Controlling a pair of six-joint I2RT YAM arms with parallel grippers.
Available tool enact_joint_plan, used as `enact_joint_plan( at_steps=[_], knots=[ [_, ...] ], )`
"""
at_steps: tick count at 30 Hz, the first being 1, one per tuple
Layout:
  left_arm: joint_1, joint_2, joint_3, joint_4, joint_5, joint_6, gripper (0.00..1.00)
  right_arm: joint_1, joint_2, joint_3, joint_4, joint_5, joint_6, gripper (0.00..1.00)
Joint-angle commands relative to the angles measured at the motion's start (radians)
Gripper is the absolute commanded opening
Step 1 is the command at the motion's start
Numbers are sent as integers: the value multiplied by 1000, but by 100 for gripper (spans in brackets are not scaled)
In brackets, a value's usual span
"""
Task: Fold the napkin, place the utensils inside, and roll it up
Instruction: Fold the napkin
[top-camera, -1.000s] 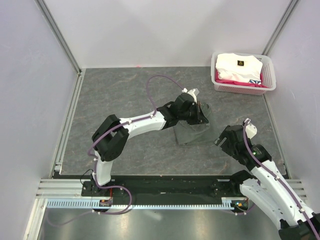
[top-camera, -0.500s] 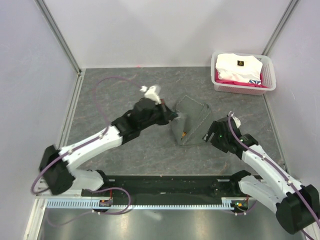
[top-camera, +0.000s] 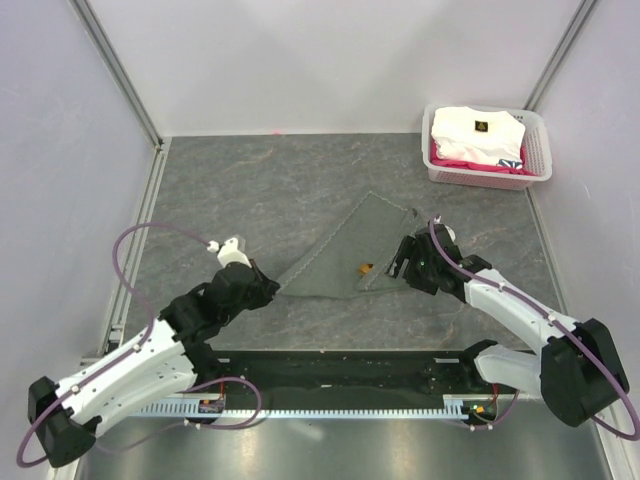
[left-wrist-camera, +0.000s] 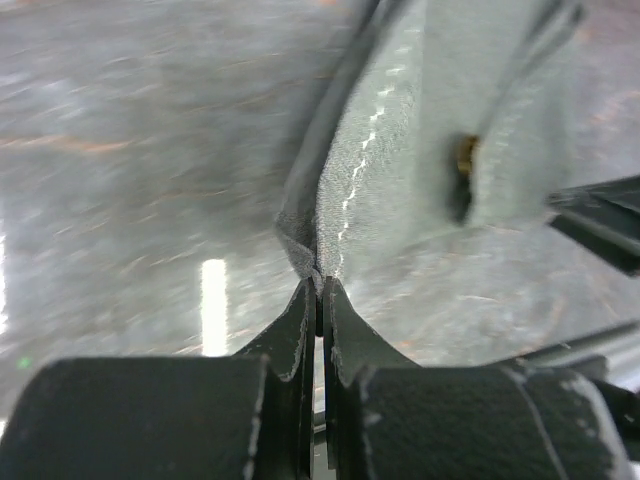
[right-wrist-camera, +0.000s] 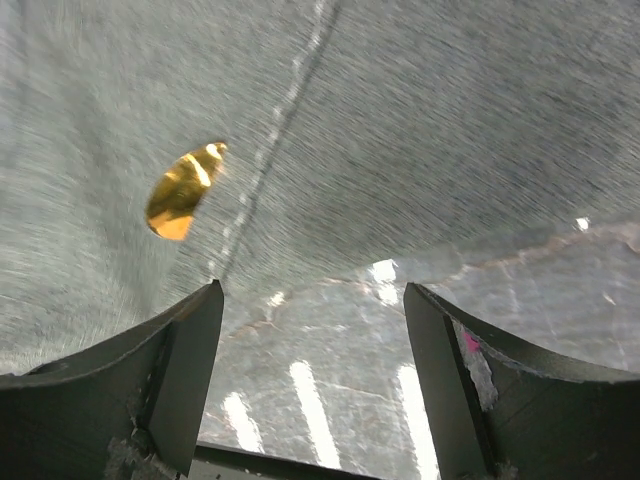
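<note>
My left gripper (left-wrist-camera: 320, 290) is pinched tight on one hemmed corner of the napkin (top-camera: 345, 255). The cloth lies stretched in a long triangle across the middle of the table (top-camera: 250, 190), its far end by my right gripper (top-camera: 401, 262). That one hangs with jaws wide apart, holding nothing, just over the cloth's right edge. The spoon (right-wrist-camera: 183, 192) peeks out from the cloth there (only a gold sliver shows). To fold well, I judge I should carry the corner low and taut, with my right pinning the cloth beside the spoon so nothing slides.
</note>
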Motion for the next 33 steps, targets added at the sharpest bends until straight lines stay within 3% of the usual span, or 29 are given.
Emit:
enact_joint_plan(
  at_steps=[1, 8, 13, 26, 33],
  knots=[
    [4, -99, -25, -128, -131, -99, 2, 12, 23, 51, 61, -14, -25, 82],
    [3, -99, -54, -127, -148, -98, 2, 18, 21, 48, 64, -9, -21, 82],
    [3, 20, -22, 2, -77, 11, 2, 18, -9, 35, 45, 17, -18, 82],
    [-13, 454, 363, 297, 187, 172, 2, 17, -88, -15, -8, 85, 4, 83],
    [-63, 649, 521, 389, 303, 200, 2, 8, -151, -9, -165, 259, 36, 83]
  ],
)
